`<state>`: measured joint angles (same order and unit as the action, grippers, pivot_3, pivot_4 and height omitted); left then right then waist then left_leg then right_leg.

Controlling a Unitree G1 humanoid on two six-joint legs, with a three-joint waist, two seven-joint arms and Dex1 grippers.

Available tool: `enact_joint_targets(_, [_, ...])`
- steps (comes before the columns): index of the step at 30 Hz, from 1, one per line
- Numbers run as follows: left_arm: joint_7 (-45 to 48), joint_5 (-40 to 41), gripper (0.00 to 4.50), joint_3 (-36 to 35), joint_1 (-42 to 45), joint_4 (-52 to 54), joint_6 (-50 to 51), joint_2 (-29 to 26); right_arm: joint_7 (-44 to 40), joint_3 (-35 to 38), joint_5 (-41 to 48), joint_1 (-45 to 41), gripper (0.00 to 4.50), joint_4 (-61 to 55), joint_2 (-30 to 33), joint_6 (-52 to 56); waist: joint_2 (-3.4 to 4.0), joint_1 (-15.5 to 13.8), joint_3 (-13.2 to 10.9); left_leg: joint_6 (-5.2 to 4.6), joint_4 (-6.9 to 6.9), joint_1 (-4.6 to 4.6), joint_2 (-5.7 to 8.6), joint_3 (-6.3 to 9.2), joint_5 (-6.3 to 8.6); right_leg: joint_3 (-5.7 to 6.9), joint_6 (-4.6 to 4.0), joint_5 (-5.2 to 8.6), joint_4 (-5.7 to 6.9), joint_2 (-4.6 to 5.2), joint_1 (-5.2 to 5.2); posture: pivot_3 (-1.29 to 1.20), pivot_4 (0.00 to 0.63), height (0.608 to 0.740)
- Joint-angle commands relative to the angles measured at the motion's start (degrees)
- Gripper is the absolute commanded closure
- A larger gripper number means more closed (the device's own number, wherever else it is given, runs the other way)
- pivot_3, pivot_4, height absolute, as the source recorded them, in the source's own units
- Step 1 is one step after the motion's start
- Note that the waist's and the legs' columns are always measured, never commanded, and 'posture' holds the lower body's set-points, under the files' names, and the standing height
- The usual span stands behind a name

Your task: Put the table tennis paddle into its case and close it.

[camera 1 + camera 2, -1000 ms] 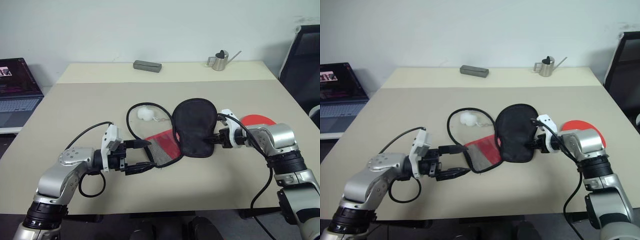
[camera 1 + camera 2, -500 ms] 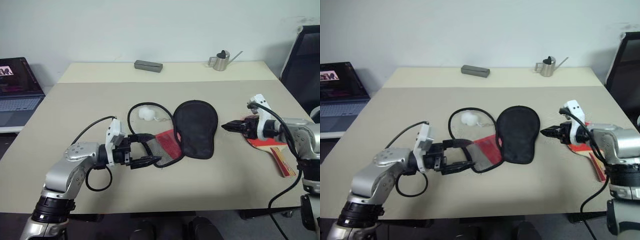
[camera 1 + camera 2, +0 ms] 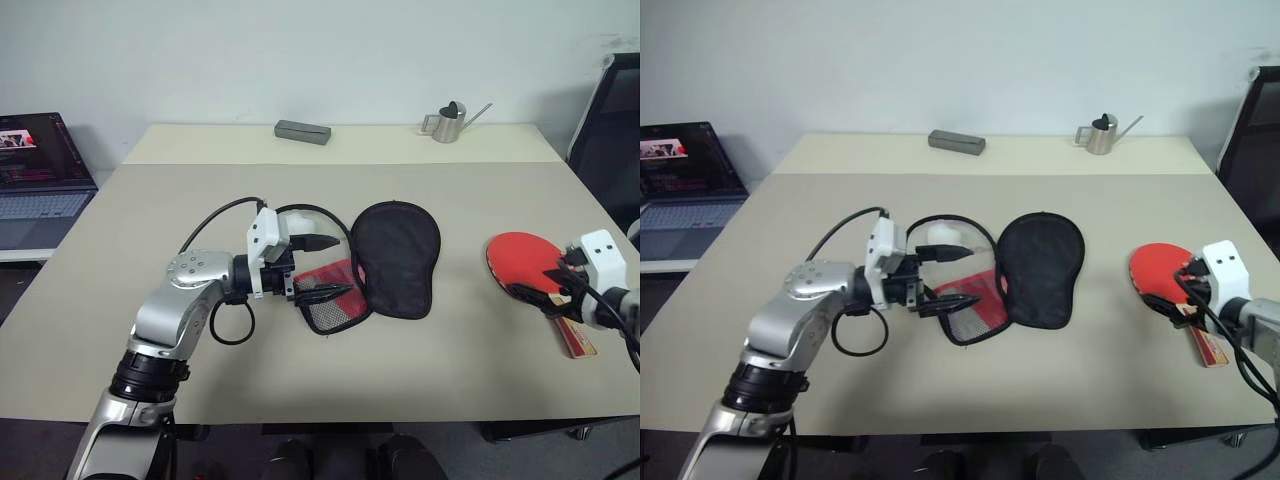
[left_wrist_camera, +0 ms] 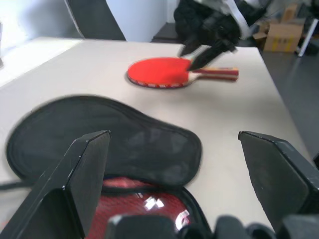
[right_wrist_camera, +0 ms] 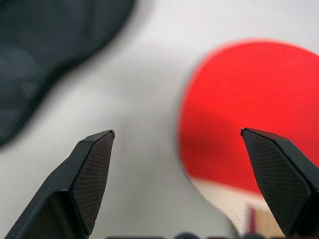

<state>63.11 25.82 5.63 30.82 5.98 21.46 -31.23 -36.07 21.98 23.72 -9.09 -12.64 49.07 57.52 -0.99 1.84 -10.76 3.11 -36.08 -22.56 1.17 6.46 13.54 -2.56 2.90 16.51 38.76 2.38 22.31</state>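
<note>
Beige tabletop (image 3: 430,390), two-tone, lighter strip at far edge.

Case: soft paddle-shaped zip pouch (image 3: 392,258), lying open mid-table. Black fabric half spread flat toward robot's right; red half w/ black mesh panel (image 3: 330,296) folded out toward robot's left. Black zip rim runs round both halves.

L gripper (image 3: 325,267) sits at the red/mesh half, pointing toward robot's right, roughly level. Jaws wide apart, one black finger above the mesh flap, the other low at its edge. Nothing clamped; can't tell whether the lower finger touches the fabric. L wrist view: both fingers splayed either side of the black case half (image 4: 114,139), red lining just below.

Paddle: round red rubber blade, short light wood handle striped red/dark (image 3: 528,270). Flat on table, well apart from case, at robot's right side. Handle points toward near-right table edge. Not in case; case not closed.

R gripper (image 3: 558,290) w/ white wrist block over the paddle's neck/handle end. Jaws spread wide, holding nothing. R wrist view: fingers straddle bare table and the red blade (image 5: 254,114), black case edge in one corner. Contact w/ paddle: can't tell.

Other bits: small white ball (image 3: 940,238) near L gripper, mostly hidden behind it. Black cable loop (image 3: 300,212) by the case. Grey oblong block (image 3: 301,131) and small metal watering can (image 3: 445,122) on far strip. Open laptop (image 3: 35,180) on a lower surface off table's left. Dark chair (image 3: 610,130) at far right.
</note>
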Motion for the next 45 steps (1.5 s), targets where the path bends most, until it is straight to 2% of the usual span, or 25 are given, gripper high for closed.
enact_joint_targets(1, [0.5, -0.5, 0.00, 1.4, 2.6, 1.3, -1.3, 1.1, 0.9, 4.4, -1.8, 3.2, 0.02, 1.9, 1.2, -3.2, 0.00, 0.0, 0.0, 0.00, 0.00, 0.00, 0.00, 0.00, 0.00, -0.01, 0.00, 0.00, 0.00, 0.00, 0.00, 0.00, 0.150, 0.740])
enact_joint_targets(8, [1.4, -0.8, 0.00, 2.3, 3.5, 0.7, -1.9, 1.7, 1.2, 5.6, -3.8, 8.3, 0.02, 6.4, 0.8, -7.3, 0.00, 0.3, 0.0, 0.00, 0.00, 0.11, -0.01, -0.05, 0.00, -0.07, 0.00, 0.00, 0.07, -0.02, -0.05, 0.00, 0.150, 0.740])
enact_joint_targets(19, [1.3, -1.2, 0.00, 1.7, 2.9, -0.1, -2.1, 1.6, 4.3, 3.0, -4.2, 5.6, 0.02, 11.0, -4.1, -9.4, -0.01, 0.4, 0.0, 0.01, -0.04, 0.18, -0.01, -0.05, -0.01, -0.09, 0.01, 0.00, 0.10, -0.03, -0.12, 0.00, 0.150, 0.740])
enact_joint_targets(25, [1.0, -1.0, 0.00, 0.9, 2.1, 0.1, -1.9, 1.0, 5.7, 2.4, -6.0, 7.1, 0.02, 13.6, -5.6, -12.4, -0.11, 0.4, 0.1, 0.01, -0.05, 0.25, -0.01, -0.05, -0.01, -0.09, 0.01, 0.00, 0.10, -0.03, -0.20, 0.00, 0.150, 0.740])
enact_joint_targets(29, [0.9, -0.9, 0.00, 0.7, 1.8, 0.3, -1.9, 0.8, 5.9, 1.6, -6.0, 8.4, 0.02, 12.9, -6.2, -13.4, -0.16, 0.3, 0.1, 0.01, -0.05, 0.62, -0.01, -0.05, -0.01, -0.08, 0.15, 0.08, 0.05, -0.03, -0.57, 0.00, 0.150, 0.740])
enact_joint_targets(32, [0.9, -0.8, 0.00, 0.5, 1.6, 0.2, -1.8, 0.6, 6.2, 0.9, -5.4, 8.6, 0.59, 12.0, -6.7, -12.8, -0.19, 0.3, 0.1, 0.01, -0.05, 0.76, -0.01, -0.03, -0.01, -0.06, 0.28, 0.16, -0.03, -0.03, -0.74, 0.00, 0.150, 0.740])
enact_joint_targets(36, [1.4, -0.5, 0.00, -0.2, 1.4, -0.2, -1.3, -0.3, 5.0, 1.0, -1.6, 8.1, 1.82, 9.7, -7.6, -7.2, -0.30, 0.3, 0.1, 0.01, -0.04, 0.80, -0.03, -0.02, -0.01, -0.06, 0.29, 0.16, -0.08, -0.03, -0.81, 0.00, 0.150, 0.740])
enact_joint_targets(41, [1.1, -0.8, 0.00, -0.9, 1.1, -0.9, -1.5, -1.1, 6.7, 0.0, -3.5, 6.8, 3.40, 11.5, -6.7, -8.1, -0.37, 0.2, 0.2, 0.01, -0.04, 0.80, -0.05, 0.01, -0.01, -0.04, 0.28, 0.16, -0.11, -0.05, -0.81, 0.00, 0.150, 0.740])
enact_joint_targets(45, [0.7, -0.9, 0.00, -2.1, 0.6, -1.5, -2.0, -1.9, 8.2, -0.3, -4.0, 5.7, 3.42, 12.1, -7.4, -8.9, -0.49, 0.3, 0.3, 0.01, -0.04, 0.81, -0.06, -0.01, -0.01, -0.06, 0.29, 0.15, -0.15, -0.05, -0.82, 0.00, 0.150, 0.740])
